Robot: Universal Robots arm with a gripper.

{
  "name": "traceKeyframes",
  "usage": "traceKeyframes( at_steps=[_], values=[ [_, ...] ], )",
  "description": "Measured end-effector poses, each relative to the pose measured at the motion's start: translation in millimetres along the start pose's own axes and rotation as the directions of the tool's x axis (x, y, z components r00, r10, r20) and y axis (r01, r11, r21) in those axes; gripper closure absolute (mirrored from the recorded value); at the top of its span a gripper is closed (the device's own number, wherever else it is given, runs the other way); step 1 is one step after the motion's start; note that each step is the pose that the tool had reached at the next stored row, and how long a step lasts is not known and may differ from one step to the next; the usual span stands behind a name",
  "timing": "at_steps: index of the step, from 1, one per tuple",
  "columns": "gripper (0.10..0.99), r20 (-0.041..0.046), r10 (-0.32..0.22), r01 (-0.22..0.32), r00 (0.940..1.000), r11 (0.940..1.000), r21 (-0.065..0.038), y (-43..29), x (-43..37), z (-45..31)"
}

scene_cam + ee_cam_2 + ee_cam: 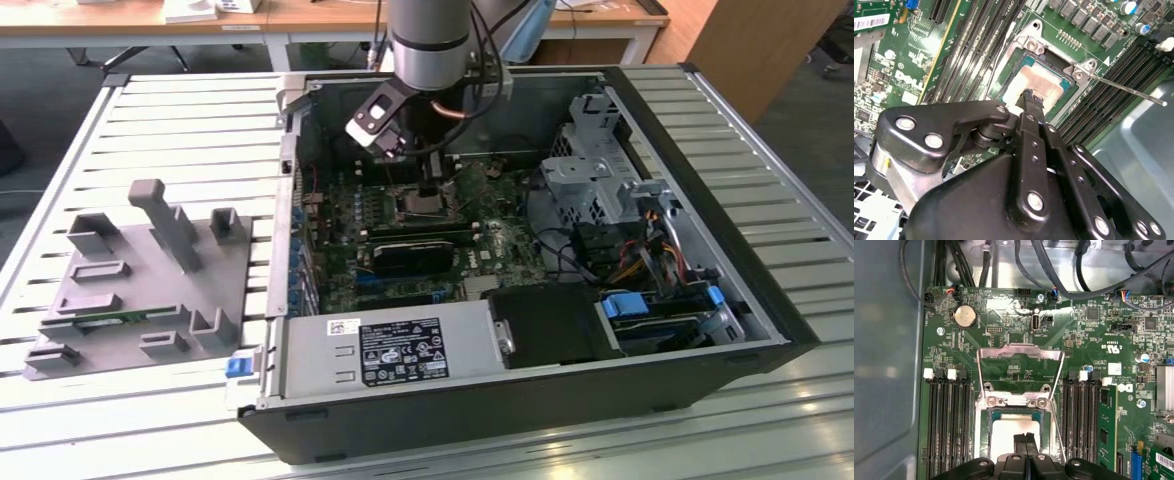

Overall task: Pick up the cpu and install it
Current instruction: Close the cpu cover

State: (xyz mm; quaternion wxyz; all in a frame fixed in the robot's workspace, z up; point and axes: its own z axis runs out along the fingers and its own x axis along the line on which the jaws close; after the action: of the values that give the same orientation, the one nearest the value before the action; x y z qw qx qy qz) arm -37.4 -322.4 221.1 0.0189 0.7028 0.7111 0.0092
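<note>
The cpu (1004, 437) lies flat in the motherboard socket (985, 415), its silver top showing in both wrist views (1041, 80). My gripper (1025, 439) hangs straight over it, fingers pressed together with nothing between them, tips at or just above the chip's top (1032, 96); I cannot tell if they touch. The socket's metal load plate (1019, 352) is swung open and its thin lever (1124, 90) sticks out to the side. In the exterior view the gripper (427, 190) reaches down into the open computer case (721, 290) over the socket (424, 208).
Memory slots (949, 425) flank the socket, with a green memory stick (1106, 415) in one. A black block (407, 255) sits on the board nearer the power supply (387, 350). A drive cage (594, 150) and cables (641, 250) are at the exterior view's right, a grey fixture tray (147, 270) at its left.
</note>
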Motion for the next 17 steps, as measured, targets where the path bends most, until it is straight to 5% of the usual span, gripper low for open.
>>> traceKeyframes(
  at_steps=[9, 17],
  values=[
    [0.98, 0.0051, 0.001, -0.001, 1.0, 1.0, 0.0, 0.2, -0.1, -6.1],
    [0.98, 0.0056, 0.002, -0.002, 1.0, 1.0, 0.001, 0.9, -0.3, -22.4]
  ],
)
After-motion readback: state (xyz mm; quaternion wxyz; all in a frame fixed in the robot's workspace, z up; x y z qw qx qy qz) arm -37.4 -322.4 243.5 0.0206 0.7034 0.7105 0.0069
